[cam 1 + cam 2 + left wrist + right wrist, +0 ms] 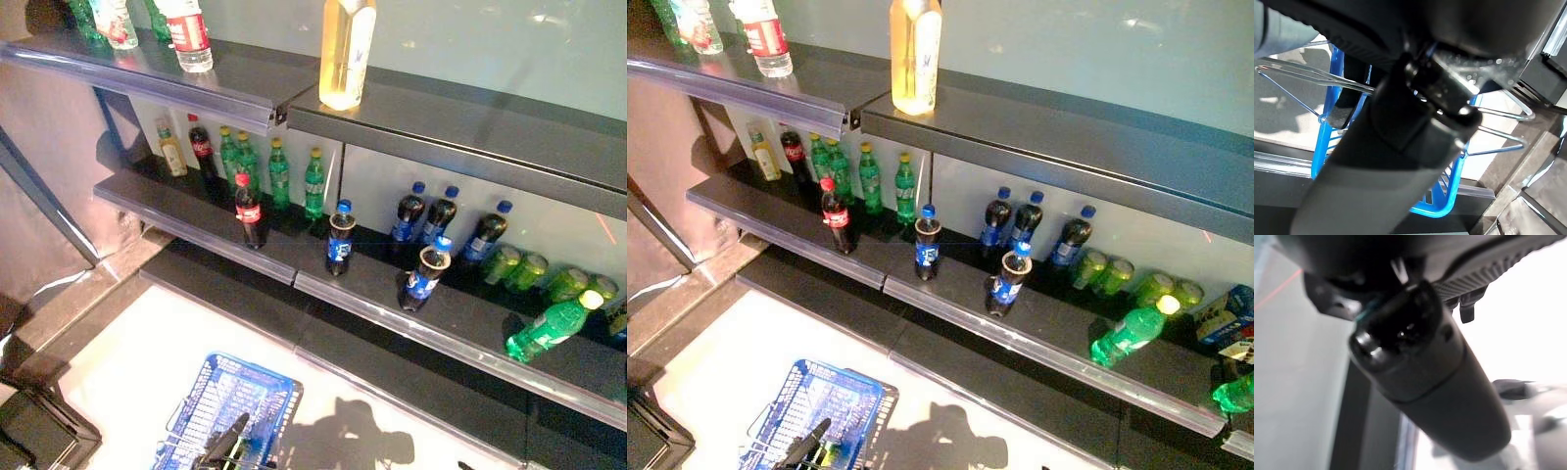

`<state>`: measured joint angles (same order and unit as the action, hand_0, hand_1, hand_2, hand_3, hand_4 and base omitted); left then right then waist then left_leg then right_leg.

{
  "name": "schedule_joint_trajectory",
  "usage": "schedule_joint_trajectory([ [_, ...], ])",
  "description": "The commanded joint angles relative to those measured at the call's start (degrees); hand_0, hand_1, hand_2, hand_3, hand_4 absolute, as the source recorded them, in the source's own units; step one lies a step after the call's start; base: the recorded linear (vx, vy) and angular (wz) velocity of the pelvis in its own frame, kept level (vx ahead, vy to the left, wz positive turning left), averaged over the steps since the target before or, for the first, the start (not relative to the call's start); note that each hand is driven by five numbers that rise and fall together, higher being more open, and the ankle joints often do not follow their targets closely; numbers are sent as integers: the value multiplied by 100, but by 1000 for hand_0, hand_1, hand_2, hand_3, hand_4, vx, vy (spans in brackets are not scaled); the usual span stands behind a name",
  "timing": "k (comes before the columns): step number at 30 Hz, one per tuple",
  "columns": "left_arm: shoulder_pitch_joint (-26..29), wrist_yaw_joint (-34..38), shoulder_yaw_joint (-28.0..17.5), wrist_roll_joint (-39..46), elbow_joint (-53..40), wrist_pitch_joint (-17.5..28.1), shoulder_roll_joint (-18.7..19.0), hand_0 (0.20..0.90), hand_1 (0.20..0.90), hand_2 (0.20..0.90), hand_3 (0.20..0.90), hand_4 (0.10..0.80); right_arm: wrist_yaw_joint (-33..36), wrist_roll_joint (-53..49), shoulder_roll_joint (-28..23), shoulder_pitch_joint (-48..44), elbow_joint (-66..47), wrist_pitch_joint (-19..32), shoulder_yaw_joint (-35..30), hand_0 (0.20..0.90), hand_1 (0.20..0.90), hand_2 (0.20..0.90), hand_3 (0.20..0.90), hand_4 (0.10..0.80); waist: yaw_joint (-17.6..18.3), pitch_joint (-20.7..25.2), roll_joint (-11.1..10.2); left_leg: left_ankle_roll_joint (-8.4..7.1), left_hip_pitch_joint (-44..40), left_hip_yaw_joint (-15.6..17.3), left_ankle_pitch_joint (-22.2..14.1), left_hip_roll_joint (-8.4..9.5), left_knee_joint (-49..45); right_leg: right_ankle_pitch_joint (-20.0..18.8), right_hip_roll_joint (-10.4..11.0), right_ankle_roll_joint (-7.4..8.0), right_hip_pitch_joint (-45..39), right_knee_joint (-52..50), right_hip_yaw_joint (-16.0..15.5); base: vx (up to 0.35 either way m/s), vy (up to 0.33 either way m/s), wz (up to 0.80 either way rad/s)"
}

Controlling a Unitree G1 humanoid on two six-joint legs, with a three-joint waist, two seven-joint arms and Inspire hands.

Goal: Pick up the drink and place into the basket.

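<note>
Drinks stand on a dark middle shelf (323, 284): a red-capped cola bottle (248, 210), two blue-labelled dark bottles (340, 238) (425, 272) near the front edge, and several more behind. A green bottle (549, 328) stands at the right. The blue wire basket (284, 387) hangs low in front of the shelves, with something green lying in it. My left hand (227, 441) is over it, fingers (1344, 107) curled round the basket's wire handle (1308, 76). My right hand (1430, 382) shows only in its wrist view, with nothing seen in it.
On the top shelf (441, 122) stand a tall yellow bottle (346, 49) and a clear water bottle (189, 34). Green bottles (279, 174) line the back left of the middle shelf. Green cans (529, 269) lie at the right. A pale floor (137, 362) spreads below.
</note>
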<state>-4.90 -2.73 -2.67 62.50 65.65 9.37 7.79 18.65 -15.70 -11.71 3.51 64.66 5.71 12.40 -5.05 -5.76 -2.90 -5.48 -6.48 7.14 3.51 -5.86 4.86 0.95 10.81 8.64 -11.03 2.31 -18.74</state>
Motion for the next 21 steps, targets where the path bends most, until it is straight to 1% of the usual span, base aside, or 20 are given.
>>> schedule_joint_trajectory([
  [1,303,-100,259,-372,-451,85,51,300,300,300,200,100,-382,86,-410,-337,-790,296,235,900,900,900,900,800,-271,-56,126,-37,-18,66,-192,-218,14,-168,178,-28,239,-320,-245,-11,-70,3],
  [2,192,-34,227,-488,-678,-5,97,300,300,300,200,100,-609,89,-495,-230,-1815,33,437,900,900,900,900,800,-317,-91,72,-44,-17,16,-185,-219,13,-170,174,-17,217,-321,-281,-13,-74,4],
  [4,155,-17,210,-522,-745,-32,114,300,300,300,200,100,-721,54,-527,-182,-2189,-27,499,900,900,900,900,800,-317,-78,47,-42,19,-9,-167,-213,13,-191,175,-10,236,-309,-296,-7,-58,21],
  [5,45,21,182,-587,-921,-86,155,300,300,300,200,100,-933,-19,-640,-66,-3164,-252,644,900,900,900,900,800,-323,-94,-4,-46,33,-43,-156,-210,14,-207,166,-3,234,-300,-322,1,-62,31],
  [6,-6,62,178,-596,-1020,-123,189,300,300,300,200,100,-1050,-89,-751,0,-3776,-298,763,900,900,900,900,800,-319,-99,-36,-51,43,-61,-148,-205,14,-216,156,0,234,-293,-327,5,-62,28],
  [7,-37,67,184,-589,-1047,-123,204,300,300,300,200,100,-1087,-149,-818,19,-4152,-397,805,900,900,900,900,800,-315,-97,-49,-54,46,-69,-144,-205,14,-220,151,3,234,-290,-329,14,-32,25],
  [9,-101,53,189,-569,-1069,-100,221,300,300,300,200,100,-1274,-111,-955,58,-4857,-351,828,900,900,900,900,800,-289,-88,-65,-57,51,-72,-140,-204,14,-229,139,7,236,-275,-321,12,-8,18],
  [10,-109,48,191,-567,-1068,-98,220,300,300,300,200,100,-1290,-110,-970,70,-4915,-342,825,900,900,900,900,800,-286,-85,-64,-58,52,-72,-140,-204,14,-230,138,7,235,-273,-320,0,0,0],
  [11,-177,5,195,-514,-1043,-43,205,300,300,300,200,100,-1419,-142,-1099,86,-5597,-244,795,900,900,900,900,800,-248,-62,-62,-61,60,-63,-138,-201,14,-233,131,12,245,-252,-294,0,0,0],
  [14,-230,-34,200,-482,-1013,9,174,300,300,300,200,100,-1387,-71,-1188,71,-6058,-151,725,900,900,900,900,800,-221,-42,-46,-67,58,-30,-137,-207,14,-223,132,10,260,-257,-275,14,26,0],
  [15,-277,-58,204,-450,-992,64,130,300,300,300,200,100,-1321,-95,-1260,18,-6391,-63,640,900,900,900,900,800,-205,-32,-28,-73,55,-1,-136,-217,14,-214,139,10,271,-263,-271,25,52,-2],
  [18,-325,-75,204,-392,-942,135,52,300,300,300,200,100,-991,37,-1316,-114,-6856,146,459,900,900,900,900,800,-182,-19,13,-85,47,49,-141,-241,14,-196,158,13,299,-285,-262,16,47,-2],
  [21,-366,-81,194,-373,-913,175,-12,300,300,300,200,100,-726,132,-1357,-204,-7096,215,326,900,900,900,900,800,-165,-11,47,-90,30,75,-141,-261,14,-187,168,10,308,-296,-261,18,35,-2],
])
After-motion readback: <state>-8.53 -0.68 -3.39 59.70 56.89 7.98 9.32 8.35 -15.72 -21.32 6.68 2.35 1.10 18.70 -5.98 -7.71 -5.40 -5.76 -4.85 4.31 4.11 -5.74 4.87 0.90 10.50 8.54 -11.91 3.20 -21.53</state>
